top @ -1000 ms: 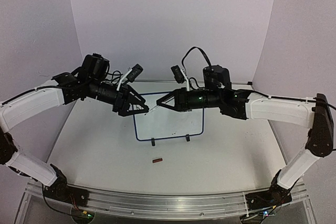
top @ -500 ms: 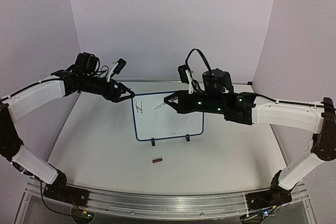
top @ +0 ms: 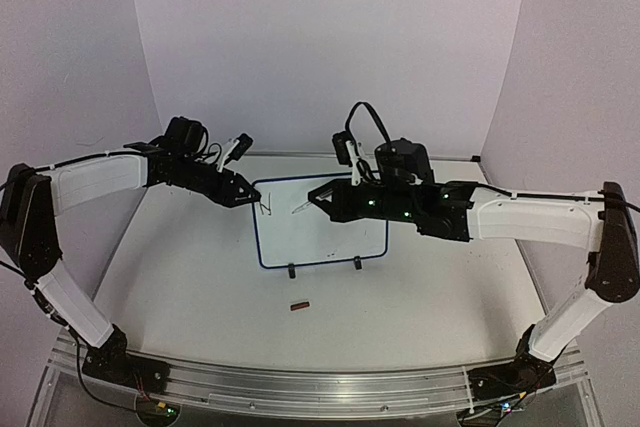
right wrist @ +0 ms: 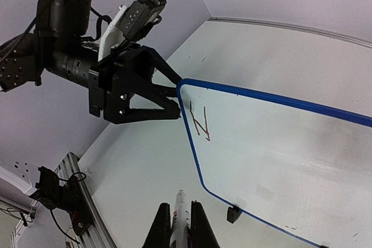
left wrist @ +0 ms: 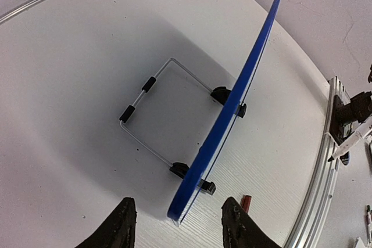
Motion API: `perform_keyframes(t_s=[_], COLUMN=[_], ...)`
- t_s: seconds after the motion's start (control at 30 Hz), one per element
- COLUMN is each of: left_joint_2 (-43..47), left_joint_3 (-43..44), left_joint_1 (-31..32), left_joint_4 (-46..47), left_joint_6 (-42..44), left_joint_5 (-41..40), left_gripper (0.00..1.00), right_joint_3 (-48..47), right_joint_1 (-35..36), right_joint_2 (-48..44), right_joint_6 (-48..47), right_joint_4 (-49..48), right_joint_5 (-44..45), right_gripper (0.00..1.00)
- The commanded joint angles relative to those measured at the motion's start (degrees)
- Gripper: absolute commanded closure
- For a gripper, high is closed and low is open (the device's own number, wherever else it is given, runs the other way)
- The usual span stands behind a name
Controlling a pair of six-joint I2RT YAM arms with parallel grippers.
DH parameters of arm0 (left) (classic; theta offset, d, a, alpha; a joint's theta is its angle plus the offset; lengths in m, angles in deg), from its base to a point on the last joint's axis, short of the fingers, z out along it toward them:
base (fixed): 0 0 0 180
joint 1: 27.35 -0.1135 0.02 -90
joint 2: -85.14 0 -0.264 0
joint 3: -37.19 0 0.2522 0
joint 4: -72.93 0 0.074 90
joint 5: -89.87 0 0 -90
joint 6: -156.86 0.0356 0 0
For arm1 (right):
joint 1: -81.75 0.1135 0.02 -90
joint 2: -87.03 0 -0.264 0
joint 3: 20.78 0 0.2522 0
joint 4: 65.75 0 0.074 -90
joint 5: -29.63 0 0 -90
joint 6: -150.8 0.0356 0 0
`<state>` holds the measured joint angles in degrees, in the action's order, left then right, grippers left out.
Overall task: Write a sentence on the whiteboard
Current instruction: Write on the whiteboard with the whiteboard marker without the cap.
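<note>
1. Pale lilac walls (top: 320, 37) close in a matte white counter (top: 180, 277). The whiteboard (top: 330, 232) stands upright at mid-counter, facing the arms.
2. The board is a glossy white panel in a dark blue frame with rounded corners. A bent wire stand (left wrist: 149, 83) behind it props it up, which I judge keeps the face at a good angle for writing.
3. The left gripper (right wrist: 176, 103) is at the board's upper left corner, its black jaws partly open with one on each side of the frame edge. My wrist view shows gaps on both sides. I take it to be there to brace the light board against pen pressure.
4. The right gripper (right wrist: 180, 222) is closed on a slim white marker (right wrist: 179, 207), whose tip points toward the board face.
5. The sentence (right wrist: 200, 123) is barely begun, with one thin, dark, angular letter near the top left corner.
6. A small brown piece (top: 300, 305), possibly a cap, lies on the counter in front.
</note>
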<state>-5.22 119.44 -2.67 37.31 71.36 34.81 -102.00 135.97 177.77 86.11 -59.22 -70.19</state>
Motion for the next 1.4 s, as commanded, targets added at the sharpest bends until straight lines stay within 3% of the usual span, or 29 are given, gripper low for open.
perform_keyframes(t_s=[0.0,0.37,0.67,1.37], left_joint_2=[-0.2,-0.4,0.3,-0.1], left_joint_3=[0.8,-0.8,-1.8,-2.0], left_joint_1=[-0.3,-0.3,-0.3,-0.2], left_joint_4=[2.5,2.3,2.0,1.4], left_joint_6=[2.0,5.9,8.8,10.4], left_joint_5=[1.7,2.8,1.8,1.9], left_gripper=[0.59,0.85,0.97,1.00], right_joint_3=[-0.2,0.3,-2.6,-8.2], right_joint_1=[0.3,0.3,0.2,0.4], right_joint_2=[1.4,2.1,4.5,11.6], right_joint_6=[-0.9,-0.6,-0.7,-2.5], right_joint_4=[-3.2,-4.0,-4.6,-9.1], right_joint_5=[0.7,2.1,5.5,6.5], right_gripper=[1.00,1.00,1.00,1.00])
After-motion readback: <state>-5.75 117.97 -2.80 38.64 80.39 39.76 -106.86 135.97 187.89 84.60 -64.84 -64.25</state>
